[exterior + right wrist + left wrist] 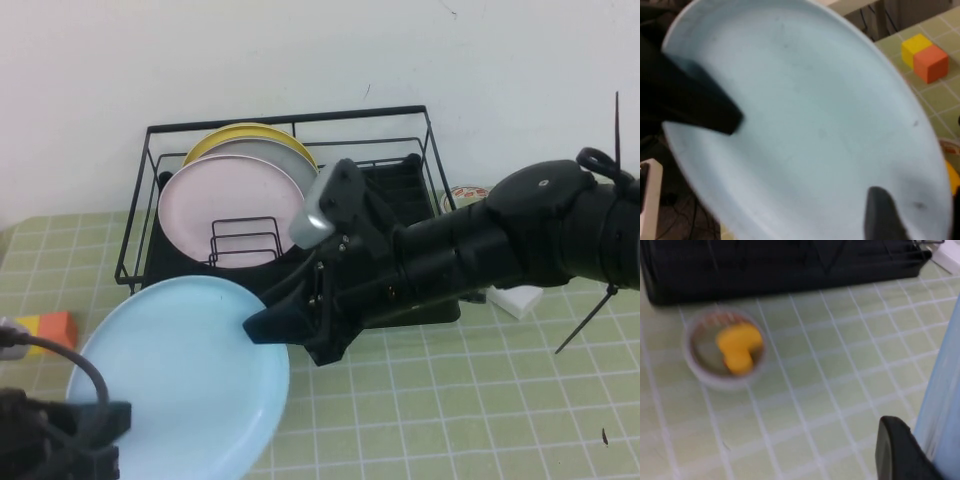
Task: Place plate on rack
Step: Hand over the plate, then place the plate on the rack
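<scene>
High view first. Where is the plate point(190, 370)?

— You find it in front of the rack point(290, 120), off toward the rack's left front corner. It is tipped up, not lying flat.

— Who holds it?

— Your left claw point(70, 430) sits at the plate's rim on the side far from the rack, and it looks clenched on that rim. Your right claw point(280, 335) is between the rack and the plate, at the rim on the rack side. Its fingers point(695, 105) are about half open, so it is let go and grasps nothing.

— Why hold it tipped like that?

— I think it is so the plate can slide in on its edge. The pink plate point(225, 205) stands on its edge in the rack too, leaning on the plates behind it.

— What do the other views give you?

— Your right wrist view shows your left claw and, across from it, one right finger over the blue face, which the high view hides. Your left wrist view shows one finger point(897, 450) right against the plate's edge, and a small bowl point(722, 352) with something yellow in it, just in front of the rack. You cannot see that bowl from above.
</scene>
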Tool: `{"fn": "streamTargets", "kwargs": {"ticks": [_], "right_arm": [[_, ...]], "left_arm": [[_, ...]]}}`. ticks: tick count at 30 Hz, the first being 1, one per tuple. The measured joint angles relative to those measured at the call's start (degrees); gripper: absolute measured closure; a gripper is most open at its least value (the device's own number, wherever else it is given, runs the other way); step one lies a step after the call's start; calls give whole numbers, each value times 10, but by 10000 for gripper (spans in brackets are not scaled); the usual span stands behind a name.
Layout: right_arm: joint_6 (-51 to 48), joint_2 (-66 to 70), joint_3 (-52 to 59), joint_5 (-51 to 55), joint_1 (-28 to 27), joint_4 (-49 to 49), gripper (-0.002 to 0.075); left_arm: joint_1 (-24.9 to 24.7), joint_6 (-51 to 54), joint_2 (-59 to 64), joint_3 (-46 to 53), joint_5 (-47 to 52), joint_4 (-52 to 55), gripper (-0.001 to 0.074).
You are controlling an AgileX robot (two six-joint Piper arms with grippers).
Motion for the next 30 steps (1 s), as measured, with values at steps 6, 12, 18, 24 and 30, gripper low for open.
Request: {"fn": "streamTargets", "kwargs": {"ticks": [6,12,18,24,30], "right_arm": [[1,-30,-31,36,-9,-38,325],[42,-110,-46,87,-51,-94,324],[93,-164,-46,159,-85,-218,589],[127,-188,-46,228,-86,-314,712],[172,-194,-46,253,-86,-380,721]], "left_arm": [[0,149,0,0,-87,-24,628],[0,424,8,-13,-190,-149,628],[0,744,66,-86,-182,-289,629],[0,1044,202,-168,-151,-422,629],[0,1273,352,-242,-117,-528,629]]}}
